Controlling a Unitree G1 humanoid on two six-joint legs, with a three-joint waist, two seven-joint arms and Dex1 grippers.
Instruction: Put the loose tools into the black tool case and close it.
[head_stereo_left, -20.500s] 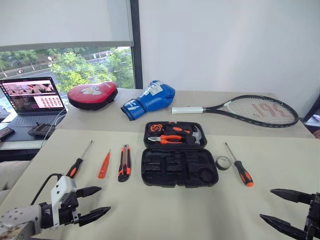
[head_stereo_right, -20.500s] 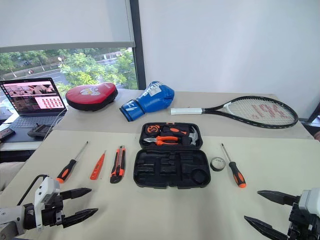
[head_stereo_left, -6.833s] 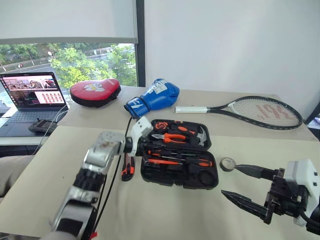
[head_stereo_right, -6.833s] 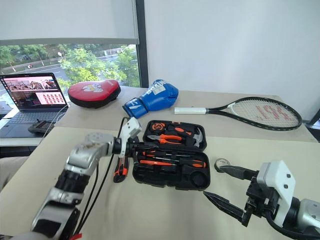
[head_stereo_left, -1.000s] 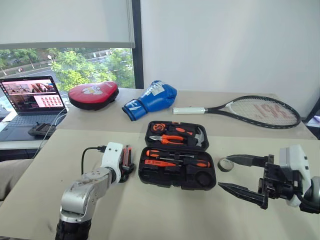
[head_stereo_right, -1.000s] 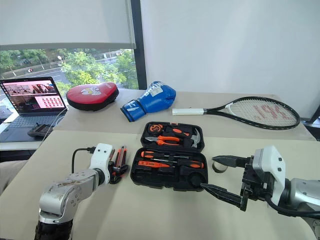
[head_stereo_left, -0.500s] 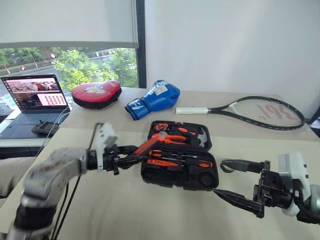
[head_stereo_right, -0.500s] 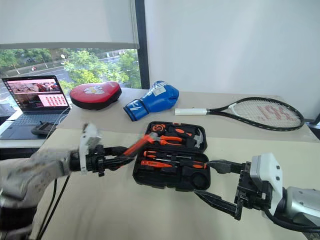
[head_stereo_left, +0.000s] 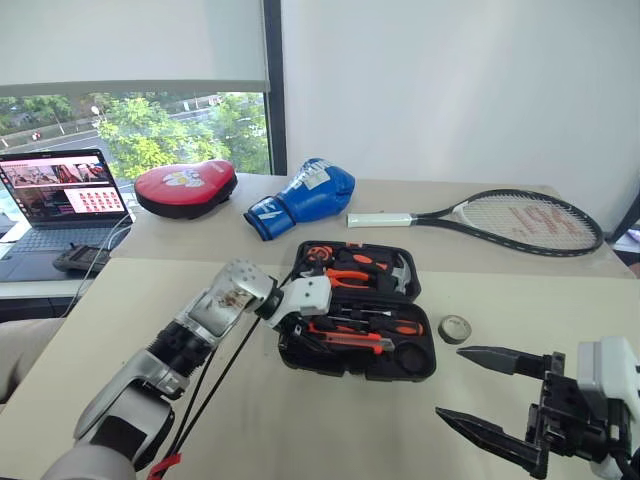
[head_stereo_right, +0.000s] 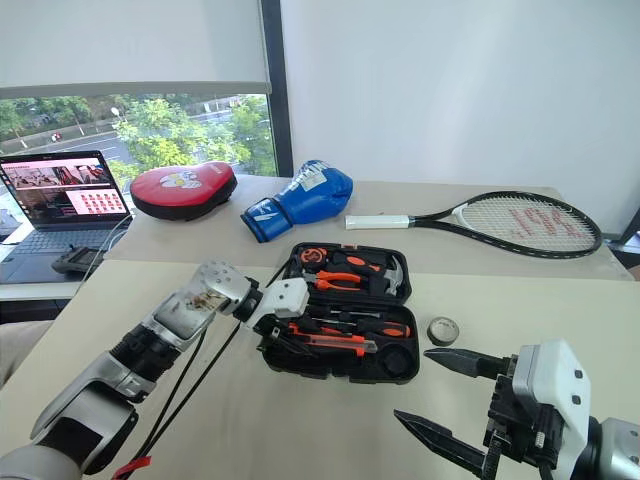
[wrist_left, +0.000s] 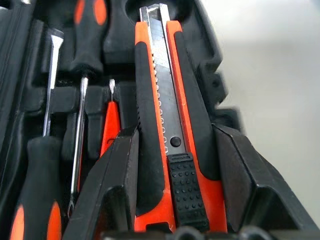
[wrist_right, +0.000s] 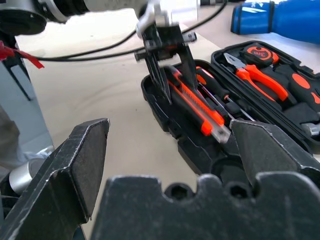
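**Knife going into the case; tape roll still out**

The black tool case (head_stereo_left: 357, 318) lies open at the centre of the left eye view, its lid half toward the top of the frame holding orange-handled pliers (head_stereo_left: 352, 279), a hammer and a tape measure. In the near half, 2 black-and-orange screwdrivers (head_stereo_left: 375, 324) and a slim orange tester screwdriver (wrist_left: 111, 125) already sit in their recesses.

The left gripper (head_stereo_left: 300, 326) reaches in from the lower left of that view to the case's near-left corner, and its 2 black fingers (wrist_left: 120, 170) are clamped on the sides of the black-orange utility knife (wrist_left: 167, 125). In the right wrist view the knife slants across the near half of the case, resting on or just above the moulding; whether it is seated in its own recess cannot be told.

The small black tape roll (head_stereo_left: 455, 328) lies on the table (head_stereo_left: 120, 310) just right of the case, apart from it. The right gripper (head_stereo_left: 495, 398) hovers at the lower right of the left eye view, jaws spread wide and empty, near the roll but not touching it.

By this reading, 3 of 5 loose tools are stowed and a 4th is being placed. Left to do: release the knife, bring in the tape roll, and fold the lid shut.
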